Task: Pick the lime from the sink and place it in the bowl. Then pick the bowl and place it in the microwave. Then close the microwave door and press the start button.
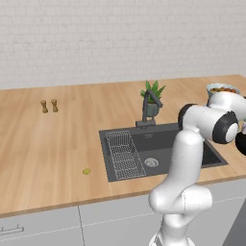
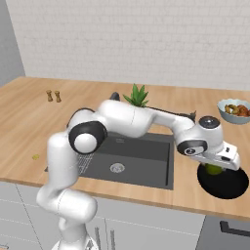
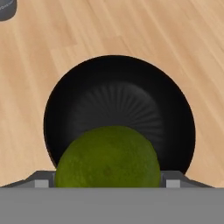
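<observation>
The glossy green lime point(image 3: 107, 159) sits between the fingers of my gripper point(image 3: 107, 181), which is shut on it. It hangs just above the black bowl point(image 3: 118, 74), over the bowl's near half. In the right base view the gripper point(image 2: 215, 165) holds the lime point(image 2: 213, 169) over the bowl point(image 2: 227, 185), which stands on the wooden counter right of the sink point(image 2: 141, 163). The dark grey sink point(image 1: 161, 141) has a wire rack point(image 1: 122, 153) and a round drain point(image 1: 151, 162). The microwave and its door are out of view.
A pale bowl of orange-red fruit point(image 2: 234, 110) stands behind the black bowl. A potted plant point(image 1: 153, 98) and the dark faucet point(image 1: 146, 113) are behind the sink. A small yellow-green bit point(image 1: 86, 171) lies left of it. Two shakers point(image 1: 49, 106) stand far left.
</observation>
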